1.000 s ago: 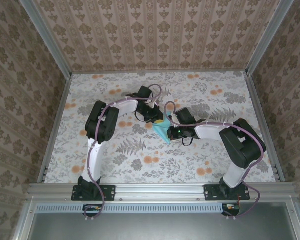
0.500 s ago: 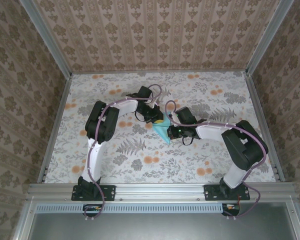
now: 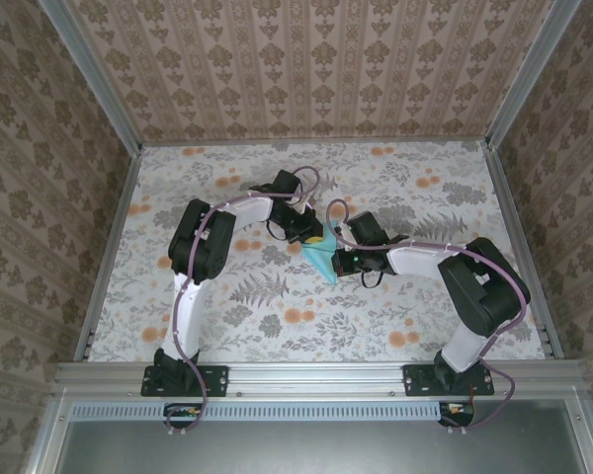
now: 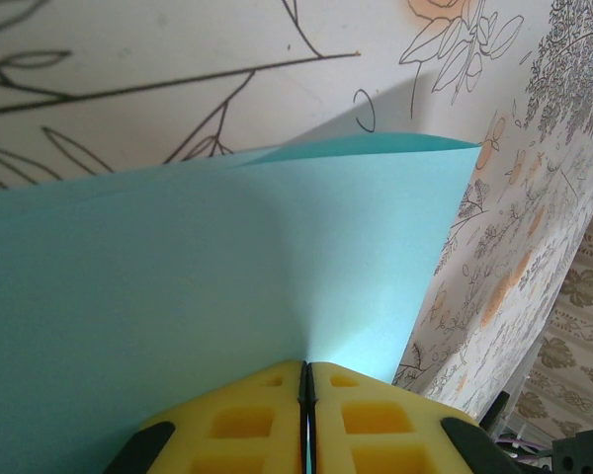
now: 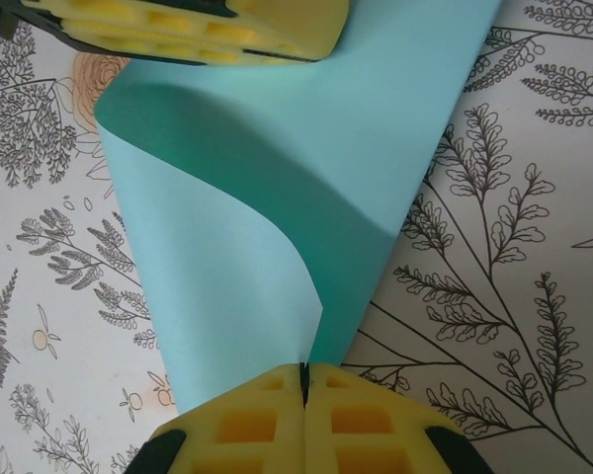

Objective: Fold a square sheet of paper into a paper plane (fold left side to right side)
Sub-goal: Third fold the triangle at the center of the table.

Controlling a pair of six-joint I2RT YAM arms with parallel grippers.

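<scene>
Right gripper [image 5: 304,380]: yellow pads [image 5: 237,425] pinched tight on corner of square sheet of paper [image 5: 306,158]. Sheet bows upward between grippers. Left gripper [image 4: 306,375]: pressed shut on top of sheet. Sheet mid-table, partly lifted. Floral tablecloth [image 3: 415,188] beneath. Patterned wallpaper walls [image 3: 316,69] beyond.

The square sheet of paper [image 3: 322,261] sits near the middle of the tabletop [image 3: 277,306], between the two arms. The left fingers [image 3: 316,240] rest shut on top of the sheet, and the right fingers [image 5: 247,427] pinch its nearer right corner. One layer curls over the other, partly lifted off the tabletop.
</scene>
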